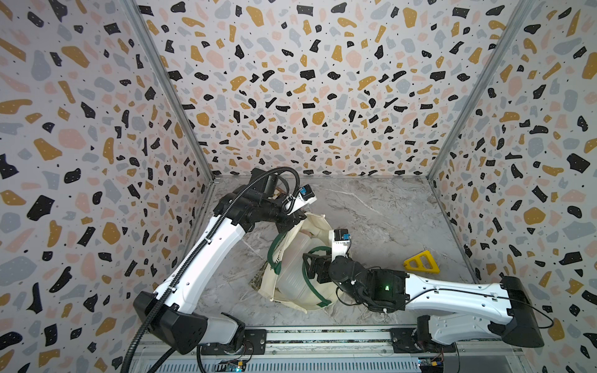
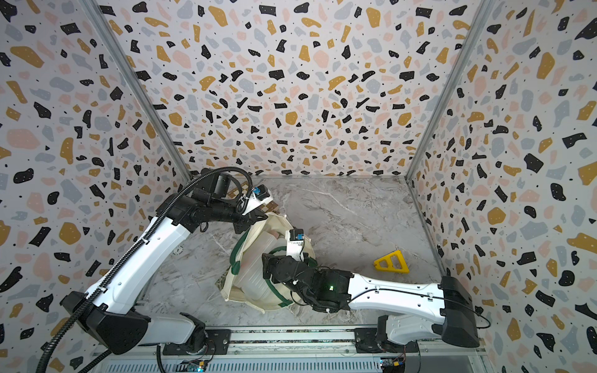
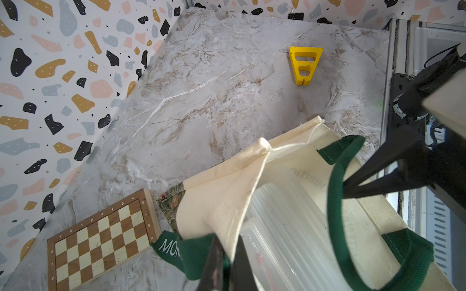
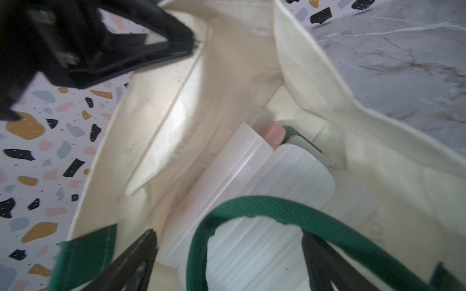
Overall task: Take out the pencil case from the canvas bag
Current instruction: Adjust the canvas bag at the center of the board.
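Right gripper (image 4: 229, 235) hangs at the mouth of the canvas bag (image 1: 318, 226), jaws spread wide, with a green handle (image 4: 252, 204) looping between them. Inside the bag lies the translucent ribbed pencil case (image 1: 292, 274). Left gripper (image 3: 227, 241) is clenched on the bag's far rim. Beyond the bag is a chessboard (image 3: 100, 241).

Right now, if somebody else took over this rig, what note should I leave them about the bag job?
Left gripper: jaws shut on the cream rim of the canvas bag, holding its mouth open.
Right gripper: jaws open at the bag mouth, close by the green handle, holding nothing.
Pencil case: apparently the translucent ribbed box, lying inside the bag, not gripped.
Done: bag held open.
Left: reach past the handle, close on the case, lift it out.
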`<state>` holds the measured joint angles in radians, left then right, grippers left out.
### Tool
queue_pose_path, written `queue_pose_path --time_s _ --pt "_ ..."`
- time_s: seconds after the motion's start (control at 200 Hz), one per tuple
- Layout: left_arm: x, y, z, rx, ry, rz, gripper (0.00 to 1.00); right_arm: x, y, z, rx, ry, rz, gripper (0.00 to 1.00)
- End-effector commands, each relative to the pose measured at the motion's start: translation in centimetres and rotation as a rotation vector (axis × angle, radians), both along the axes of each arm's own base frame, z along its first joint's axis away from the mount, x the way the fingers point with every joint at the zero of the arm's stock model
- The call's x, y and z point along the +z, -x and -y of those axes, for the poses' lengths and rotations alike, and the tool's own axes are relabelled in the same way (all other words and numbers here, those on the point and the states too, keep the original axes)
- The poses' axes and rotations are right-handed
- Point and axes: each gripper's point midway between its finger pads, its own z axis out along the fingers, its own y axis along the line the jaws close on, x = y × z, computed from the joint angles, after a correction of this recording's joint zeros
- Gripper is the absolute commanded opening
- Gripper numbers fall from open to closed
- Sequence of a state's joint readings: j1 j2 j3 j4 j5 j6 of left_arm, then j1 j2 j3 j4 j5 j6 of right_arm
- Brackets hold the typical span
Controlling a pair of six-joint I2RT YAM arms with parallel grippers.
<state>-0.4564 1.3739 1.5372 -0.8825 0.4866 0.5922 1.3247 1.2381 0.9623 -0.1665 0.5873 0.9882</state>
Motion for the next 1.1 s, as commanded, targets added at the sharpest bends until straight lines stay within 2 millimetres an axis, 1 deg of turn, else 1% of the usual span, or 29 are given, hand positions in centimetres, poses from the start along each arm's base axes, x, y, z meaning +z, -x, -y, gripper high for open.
queue_pose_path --time_s 0.0,0.005,0.01,0.03,0.035,0.05,0.055,0.065,0.105,0.14,0.175,0.235,0.275,0.31,0.385,0.481,0.546,0.611,0.691,0.796,0.836,0.931,0.981,1.021,1.096 --pt "3.0 -0.3 0.4 -0.028 0.060 0.135 0.00 -1.7 -0.3 6.1 -0.134 0.021 -0.029 0.90" --pt "3.1 -0.3 0.5 -0.028 0.061 0.137 0.00 -1.5 -0.4 6.3 -0.141 0.010 -0.025 0.90" --pt "3.1 -0.3 0.5 -0.028 0.061 0.137 0.00 -1.7 -0.3 6.5 -0.141 0.012 -0.027 0.90" --pt "3.1 -0.3 0.4 -0.027 0.060 0.137 0.00 -1.4 -0.3 7.3 -0.159 -0.013 -0.021 0.89" --pt "3.1 -0.3 0.4 -0.027 0.060 0.138 0.00 -1.7 -0.2 7.6 -0.159 -0.010 -0.023 0.89" --pt "3.1 -0.4 0.4 -0.026 0.060 0.139 0.00 -1.4 -0.3 8.1 -0.174 -0.028 -0.017 0.89" --pt "3.0 -0.4 0.4 -0.027 0.059 0.137 0.00 -1.6 -0.2 8.4 -0.175 -0.027 -0.019 0.89" --pt "3.0 -0.4 0.5 -0.027 0.060 0.136 0.00 -1.3 -0.3 8.8 -0.186 -0.039 -0.012 0.89" --pt "3.0 -0.4 0.5 -0.027 0.060 0.137 0.00 -1.0 -0.2 10.3 -0.210 -0.064 0.003 0.88" --pt "3.0 -0.4 0.5 -0.026 0.059 0.135 0.00 -1.1 -0.1 11.4 -0.226 -0.080 0.004 0.88" --pt "3.0 -0.4 0.5 -0.026 0.060 0.135 0.00 -0.8 -0.1 12.3 -0.235 -0.101 0.010 0.88" --pt "3.0 -0.4 0.5 -0.023 0.061 0.135 0.00 -0.2 0.2 12.8 -0.212 -0.129 0.026 0.87" --pt "3.1 -0.5 0.4 -0.021 0.060 0.138 0.00 0.1 0.4 12.7 -0.190 -0.141 0.032 0.87" --pt "3.2 -0.5 0.4 -0.018 0.060 0.141 0.00 0.2 0.6 12.2 -0.158 -0.142 0.037 0.86" --pt "3.3 -0.6 0.4 -0.014 0.060 0.147 0.00 0.2 1.2 10.3 -0.083 -0.136 0.031 0.87" --pt "3.3 -0.6 0.3 -0.013 0.058 0.147 0.00 0.2 2.4 6.8 0.037 -0.098 0.029 0.86" --pt "3.3 -0.5 0.3 -0.010 0.057 0.144 0.00 -0.3 3.1 4.2 0.115 -0.045 0.013 0.87" --pt "3.2 -0.5 0.2 -0.010 0.054 0.145 0.00 -1.2 3.8 1.8 0.195 0.020 -0.012 0.87" --pt "3.2 -0.4 0.2 -0.013 0.051 0.147 0.00 -2.5 4.6 -0.6 0.283 0.088 -0.043 0.87" --pt "3.2 -0.3 0.1 -0.014 0.048 0.149 0.00 -4.0 5.1 -2.1 0.343 0.163 -0.063 0.87" --pt "3.2 -0.3 0.1 -0.016 0.049 0.149 0.00 -4.1 5.2 -2.6 0.362 0.179 -0.063 0.87" --pt "3.2 -0.3 0.1 -0.015 0.048 0.150 0.00 -3.5 5.8 -3.8 0.419 0.178 -0.037 0.85" --pt "3.3 -0.3 0.1 -0.015 0.049 0.152 0.00 -3.7 6.2 -4.4 0.462 0.192 -0.034 0.85" --pt "3.3 -0.3 0.1 -0.016 0.049 0.152 0.00 -4.0 6.5 -4.8 0.488 0.218 -0.040 0.84" --pt "3.4 -0.4 0.2 -0.016 0.051 0.154 0.00 -5.4 6.8 -5.3 0.521 0.290 -0.065 0.83"
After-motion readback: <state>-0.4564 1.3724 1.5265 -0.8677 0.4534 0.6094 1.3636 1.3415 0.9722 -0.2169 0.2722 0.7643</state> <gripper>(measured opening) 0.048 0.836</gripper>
